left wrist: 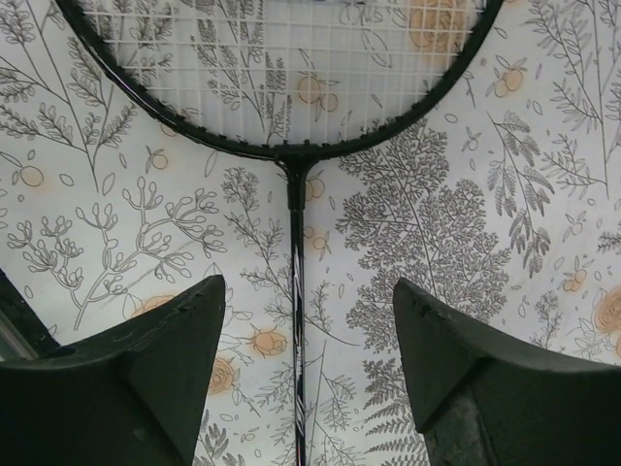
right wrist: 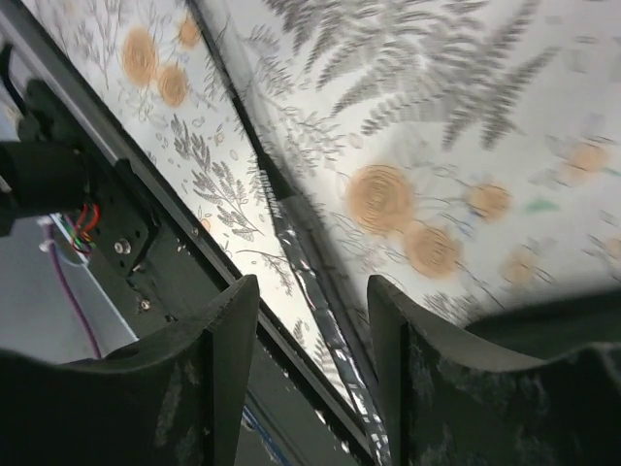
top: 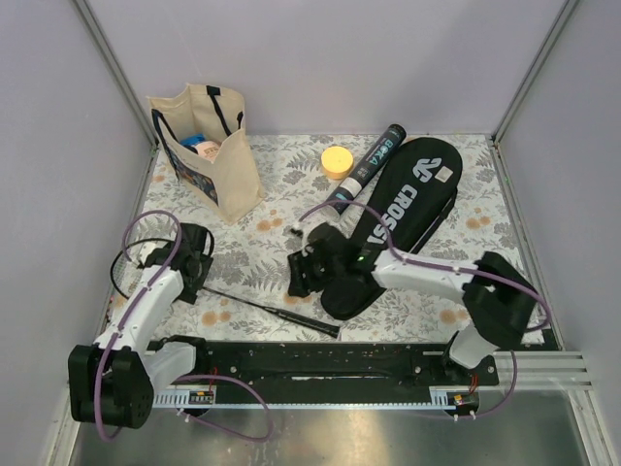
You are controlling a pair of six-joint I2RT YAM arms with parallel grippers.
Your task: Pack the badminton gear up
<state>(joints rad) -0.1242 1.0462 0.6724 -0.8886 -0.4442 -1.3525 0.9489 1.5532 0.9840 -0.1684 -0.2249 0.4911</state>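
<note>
The racket (left wrist: 296,243) lies flat on the floral table (left wrist: 466,223), directly under the left gripper (left wrist: 309,291). Its thin shaft runs straight down the gap between the two fingers (left wrist: 146,369), along the way the gripper points and across its closing line. The strung head sits just ahead of the fingertips, and the handle trails back behind the wrist toward the right arm. The left jaws stand wide apart, astride the shaft near the throat, and neither pad touches it. They hold nothing.

The left arm is judged the nearer one, since a plain closing would pinch the shaft where it lies. In the top view the right gripper (top: 310,267) hovers at the narrow end of the cover (top: 408,204), a little apart from the handle end. Its wrist view shows the dark handle lined up with its gap but lying beyond the fingertips. Its jaws are parted too, with nothing between them.

White letters on the cover read "CROSS" beside a white logo, and the rest is hidden by the arm. The tube (top: 374,163), on the far side of the right gripper beside the cover, carries white lettering too small to read. The print on the tote (top: 218,165), beyond the left gripper, is also unreadable.
</note>
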